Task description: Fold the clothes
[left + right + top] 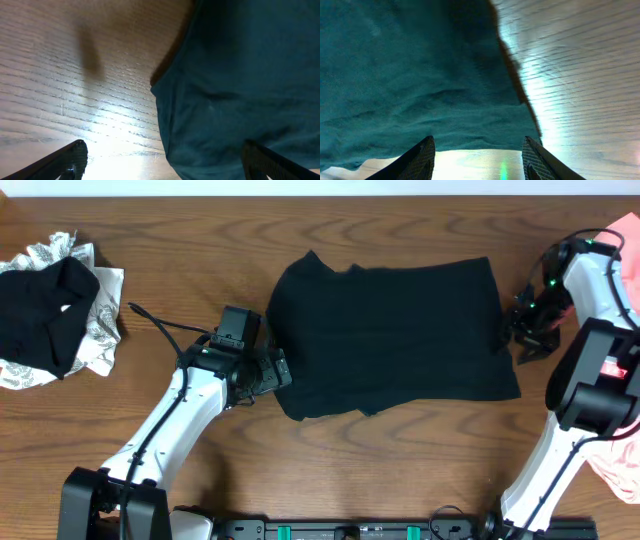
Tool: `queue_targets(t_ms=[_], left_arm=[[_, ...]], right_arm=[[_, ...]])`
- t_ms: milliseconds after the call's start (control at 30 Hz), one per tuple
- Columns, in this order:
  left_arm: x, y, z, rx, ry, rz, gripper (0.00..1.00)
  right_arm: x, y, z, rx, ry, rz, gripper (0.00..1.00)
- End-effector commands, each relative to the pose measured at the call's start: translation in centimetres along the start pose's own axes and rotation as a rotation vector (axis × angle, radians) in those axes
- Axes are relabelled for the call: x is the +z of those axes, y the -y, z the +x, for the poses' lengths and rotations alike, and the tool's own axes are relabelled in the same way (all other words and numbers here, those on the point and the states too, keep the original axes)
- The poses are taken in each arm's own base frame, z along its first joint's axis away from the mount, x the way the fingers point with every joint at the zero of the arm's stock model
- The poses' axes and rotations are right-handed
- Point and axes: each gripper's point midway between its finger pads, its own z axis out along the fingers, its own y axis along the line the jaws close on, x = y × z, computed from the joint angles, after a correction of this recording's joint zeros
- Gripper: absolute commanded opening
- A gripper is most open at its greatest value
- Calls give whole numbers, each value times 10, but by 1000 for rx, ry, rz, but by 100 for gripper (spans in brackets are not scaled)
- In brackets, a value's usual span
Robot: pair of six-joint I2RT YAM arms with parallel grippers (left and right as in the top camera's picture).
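Flat on surface [150, 240]: black shirt [390, 335]. At shirt's left edge: left end effector [278, 370], jaws wide apart, empty. At shirt's right edge: right end effector [522, 330], jaws parted, nothing between. Far left of shirt: white-grey patterned piece [100, 330] under black garment [40, 310]. Right of shirt: salmon-pink tee [620, 470].

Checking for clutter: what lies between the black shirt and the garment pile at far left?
Bare table, apart from the left gripper, beside the black shirt, and a cable from its arm; no loose garment. The overhead view shows it.
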Motion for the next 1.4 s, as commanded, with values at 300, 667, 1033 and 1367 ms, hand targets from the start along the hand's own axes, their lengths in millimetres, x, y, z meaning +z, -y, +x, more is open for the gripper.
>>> queue_targets(t_ms=[300,667,1033,1367], left_arm=[[3,-3,4,65,-14,-15,98],[4,-1,1,68,-7,-11,98],[4,-1,-1,69,3,-9,98],[4,-2,-1,69,3,-14,98]], right_arm=[[-24,-24,11,-37,194,163,55],[-38,-11,46,-26,506,82,93],[21,14,43,-94,492,22,80],[49,20,34,-142,568,47,80]])
